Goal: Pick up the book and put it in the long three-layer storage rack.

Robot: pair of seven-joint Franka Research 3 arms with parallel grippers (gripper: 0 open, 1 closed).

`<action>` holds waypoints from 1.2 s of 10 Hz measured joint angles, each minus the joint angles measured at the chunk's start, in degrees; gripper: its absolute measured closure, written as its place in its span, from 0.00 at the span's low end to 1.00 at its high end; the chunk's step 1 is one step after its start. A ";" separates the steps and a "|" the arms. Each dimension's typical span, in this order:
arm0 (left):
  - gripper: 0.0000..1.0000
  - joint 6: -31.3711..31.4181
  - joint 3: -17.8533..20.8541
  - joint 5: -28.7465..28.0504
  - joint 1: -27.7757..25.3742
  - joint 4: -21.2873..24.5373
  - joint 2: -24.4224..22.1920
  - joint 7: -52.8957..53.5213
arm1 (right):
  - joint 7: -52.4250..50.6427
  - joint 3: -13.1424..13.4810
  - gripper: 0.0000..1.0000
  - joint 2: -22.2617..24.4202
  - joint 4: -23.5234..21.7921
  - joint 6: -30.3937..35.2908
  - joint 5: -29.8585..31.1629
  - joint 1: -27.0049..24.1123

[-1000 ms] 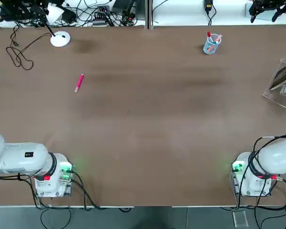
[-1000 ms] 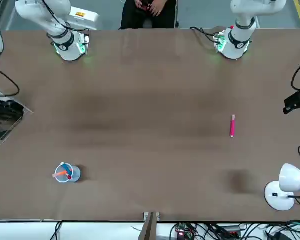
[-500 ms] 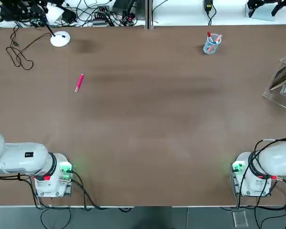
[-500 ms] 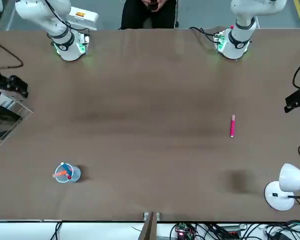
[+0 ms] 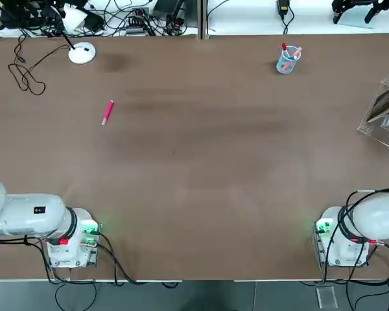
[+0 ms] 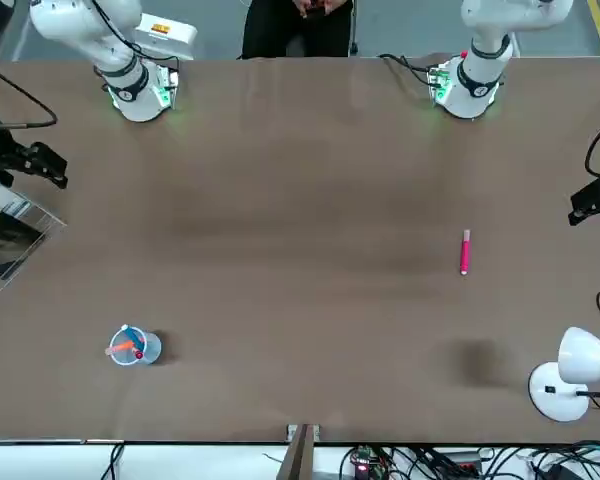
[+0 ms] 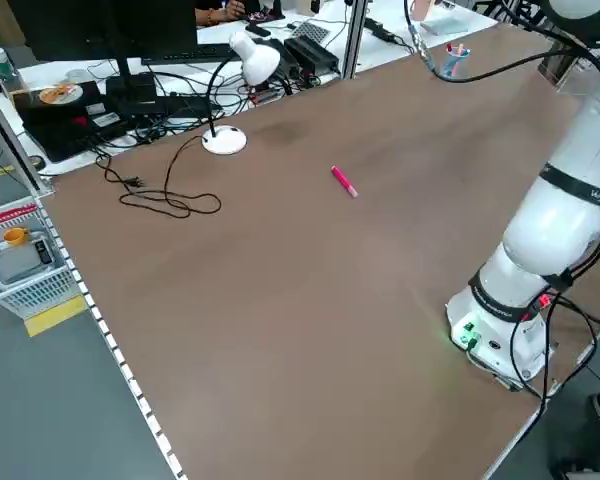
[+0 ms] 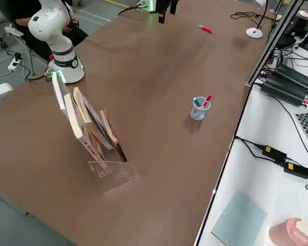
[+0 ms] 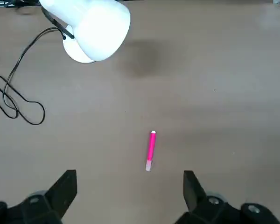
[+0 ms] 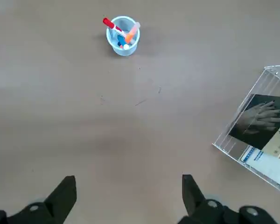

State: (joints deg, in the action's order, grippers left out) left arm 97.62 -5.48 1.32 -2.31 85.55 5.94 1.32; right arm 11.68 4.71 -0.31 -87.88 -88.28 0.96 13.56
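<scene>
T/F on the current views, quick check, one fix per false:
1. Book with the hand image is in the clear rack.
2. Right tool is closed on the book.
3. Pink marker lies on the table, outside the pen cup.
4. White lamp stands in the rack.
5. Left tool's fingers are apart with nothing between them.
1. The book with the hand image is in the clear rack: true.
2. The right tool is closed on the book: false, it is open and away from the book.
3. The pink marker lies on the table, outside the pen cup: true.
4. The white lamp stands in the rack: false, it stands on the table.
5. The left tool's fingers are apart with nothing between them: true.
</scene>
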 joint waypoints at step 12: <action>0.00 0.00 -0.02 0.00 0.03 0.00 0.00 0.00 | -7.92 0.19 0.00 -0.24 -0.45 -1.68 -0.12 -2.39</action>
State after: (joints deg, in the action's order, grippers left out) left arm 97.62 -5.51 1.32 -2.28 85.55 5.93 1.32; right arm 3.76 4.90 -0.55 -88.34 -89.96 0.83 11.17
